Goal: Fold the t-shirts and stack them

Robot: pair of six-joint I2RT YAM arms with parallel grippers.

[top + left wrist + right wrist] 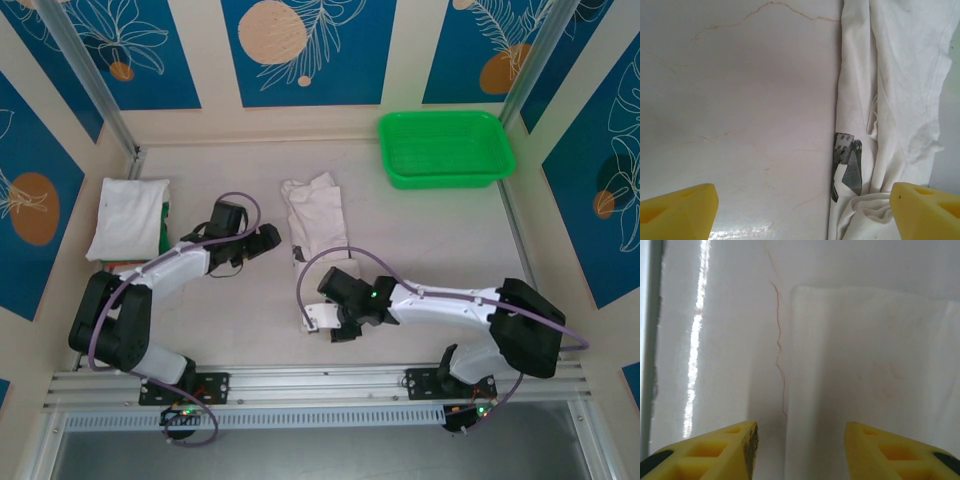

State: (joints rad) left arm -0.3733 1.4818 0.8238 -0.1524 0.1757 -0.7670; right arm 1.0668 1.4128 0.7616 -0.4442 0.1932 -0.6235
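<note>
A folded white t-shirt (128,218) lies at the far left of the table. A second t-shirt (315,215) stretches as a long rumpled strip down the middle, with a small dark label (847,167) near its left edge. My left gripper (268,240) (802,215) is open wide just left of that strip, over bare table, with its right finger (927,210) above the cloth. My right gripper (338,322) (801,450) is open over the strip's near end (870,365), its jaws astride the cloth's near edge and holding nothing.
A green mesh basket (445,148) stands at the back right. A metal rail (320,380) runs along the near edge by the arm bases. Walls close in the table on the left, back and right. Bare tabletop (440,240) lies between the strip and the right wall.
</note>
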